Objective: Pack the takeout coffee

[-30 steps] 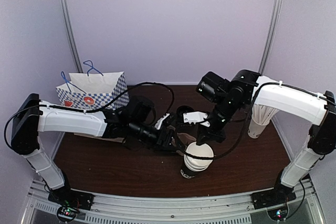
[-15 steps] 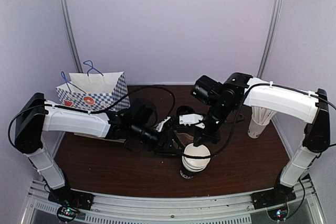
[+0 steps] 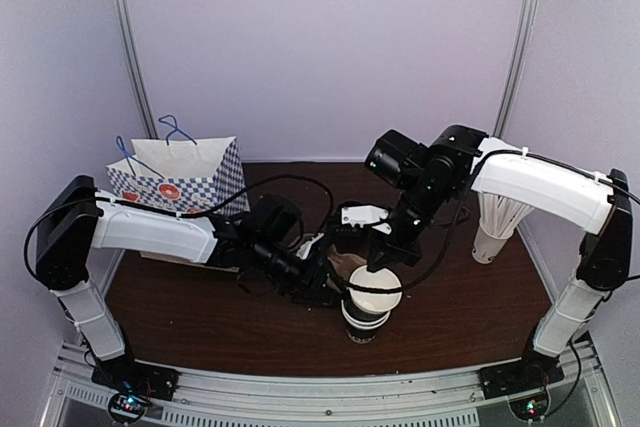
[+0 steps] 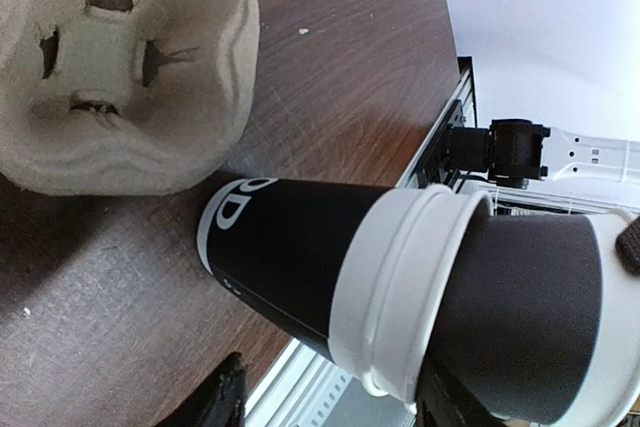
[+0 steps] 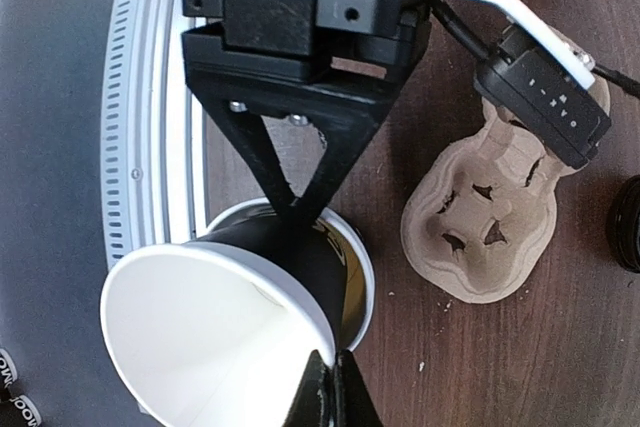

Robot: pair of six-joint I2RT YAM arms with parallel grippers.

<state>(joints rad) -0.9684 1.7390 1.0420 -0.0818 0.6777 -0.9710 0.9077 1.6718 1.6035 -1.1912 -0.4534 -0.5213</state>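
Note:
The takeout coffee cup (image 5: 210,337), black outside, white inside and lidless, sits tilted in the top of a stack of black white-rimmed cups (image 3: 365,319) near the table's front edge. My right gripper (image 5: 330,387) is shut on this cup's rim, reaching down from above (image 3: 382,267). In the left wrist view the cup (image 4: 530,317) pokes out of the stack (image 4: 290,257). My left gripper (image 4: 335,402) straddles the stack from the left (image 3: 335,292), open, with one finger clear of the cup wall. A round black lid (image 3: 350,212) lies behind.
A brown pulp cup carrier (image 4: 120,67) lies just behind the stack, also in the right wrist view (image 5: 500,217). A blue-checked paper bag (image 3: 180,177) stands at the back left. A white cup of wrapped straws (image 3: 497,227) stands at the right.
My left gripper has slid in around the stack and its jaws have narrowed. My right gripper, still on the cup's rim, has shifted slightly over the stack.

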